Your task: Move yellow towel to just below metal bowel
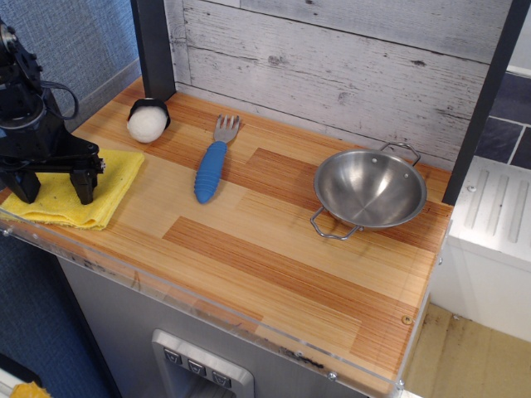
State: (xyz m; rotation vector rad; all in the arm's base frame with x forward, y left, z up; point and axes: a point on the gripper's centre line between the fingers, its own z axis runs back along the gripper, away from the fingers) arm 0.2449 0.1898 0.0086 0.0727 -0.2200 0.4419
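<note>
Jaws [53, 186] spread over yellow towel [112, 178], metal bowel [369, 189] well apart

I worked at what looked like a toy play kitchen set up indoors. A light striped wooden countertop [274, 240] lay before me, edged with a clear plastic strip, and a whitewashed plank backsplash [332, 58] rose at twelve o'clock. A grey-pronged fork with a ribbed blue handle [212, 166] and a shiny round steel bowl with wire loop handles [369, 189] at three o'clock suited cooking. Below, a grey front panel carried three small push buttons [197, 366].
</note>
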